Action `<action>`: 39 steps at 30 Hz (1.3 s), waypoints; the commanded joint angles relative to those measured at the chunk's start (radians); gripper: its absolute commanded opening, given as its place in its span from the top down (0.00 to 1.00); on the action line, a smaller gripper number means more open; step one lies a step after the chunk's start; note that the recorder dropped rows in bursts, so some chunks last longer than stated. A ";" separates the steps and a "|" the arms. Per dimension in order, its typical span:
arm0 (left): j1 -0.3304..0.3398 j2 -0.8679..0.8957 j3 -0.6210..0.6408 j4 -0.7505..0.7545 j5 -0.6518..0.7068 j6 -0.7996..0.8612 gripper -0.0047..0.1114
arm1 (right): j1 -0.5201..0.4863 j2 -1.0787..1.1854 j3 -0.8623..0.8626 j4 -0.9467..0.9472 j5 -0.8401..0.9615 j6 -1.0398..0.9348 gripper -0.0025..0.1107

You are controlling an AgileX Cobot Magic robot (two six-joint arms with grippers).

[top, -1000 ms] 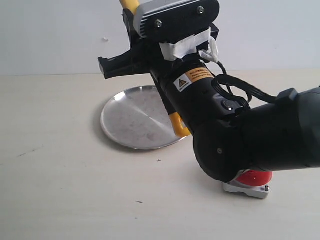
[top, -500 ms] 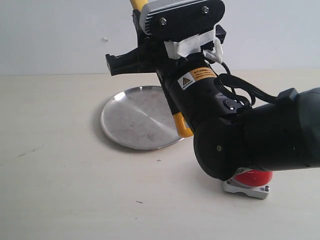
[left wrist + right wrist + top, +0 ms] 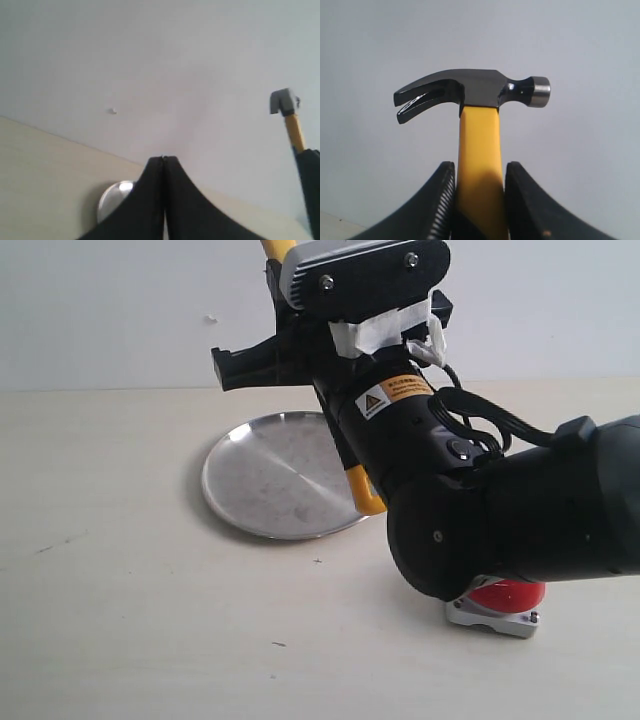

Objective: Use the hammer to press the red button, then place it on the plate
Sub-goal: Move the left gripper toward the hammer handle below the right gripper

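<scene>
"Where's the red button [image 3: 508, 593]?"
"Nearest us, five o'clock, half hidden under the right arm [image 3: 520, 510]."
"And the claw hammer [image 3: 470, 92]?"
"The right gripper [image 3: 480, 172] clamps its yellow handle, head up. The steel plate [image 3: 260, 480] lies beyond, ten o'clock of the button. The left gripper [image 3: 163, 167] is pinched together, empty."

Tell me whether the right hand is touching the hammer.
Touching. In the right wrist view the right hand clamps the hammer, fingers flush against its yellow handle.

You have one sticker [image 3: 391, 394] on the right arm [image 3: 440, 480]: a warning triangle, with orange lettering too small to read.
</scene>
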 commanded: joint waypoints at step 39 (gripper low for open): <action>-0.193 1.068 -0.331 0.693 -0.900 -0.587 0.50 | -0.003 -0.014 -0.060 0.004 -0.024 -0.009 0.98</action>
